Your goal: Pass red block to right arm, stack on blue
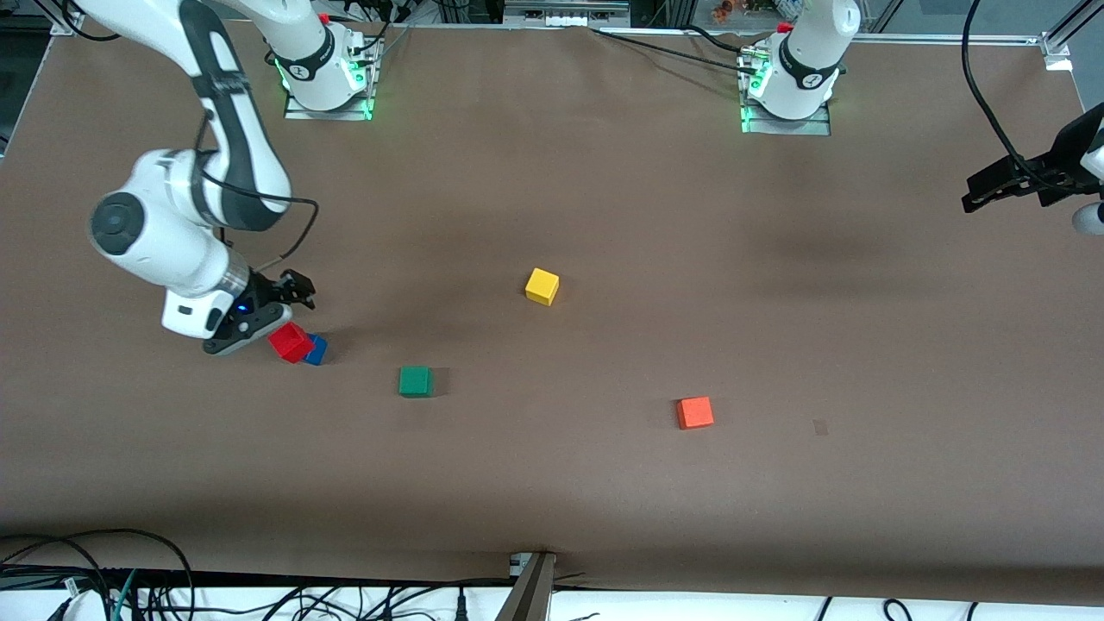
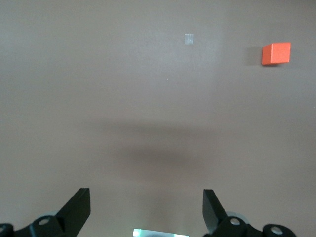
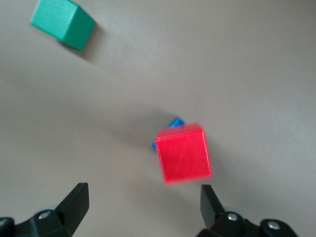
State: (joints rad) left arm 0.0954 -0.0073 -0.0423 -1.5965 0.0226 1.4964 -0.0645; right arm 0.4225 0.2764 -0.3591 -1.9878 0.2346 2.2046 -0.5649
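The red block [image 1: 291, 342] rests tilted on top of the blue cube [image 1: 317, 350], shifted off its centre, near the right arm's end of the table. In the right wrist view the red block [image 3: 183, 153] hides most of the blue cube [image 3: 173, 123]. My right gripper [image 1: 280, 317] is open and empty, just above and beside the pair; the red block lies ahead of its fingertips [image 3: 143, 192], not between them. My left gripper [image 1: 979, 194] is open and empty [image 2: 145, 193], waiting up high at the left arm's end of the table.
A green cube [image 1: 415, 380] lies close to the stack, toward the table's middle. A yellow cube [image 1: 542, 285] sits mid-table. An orange cube [image 1: 694, 412] lies nearer the front camera; it also shows in the left wrist view [image 2: 276, 54]. Cables run along the front edge.
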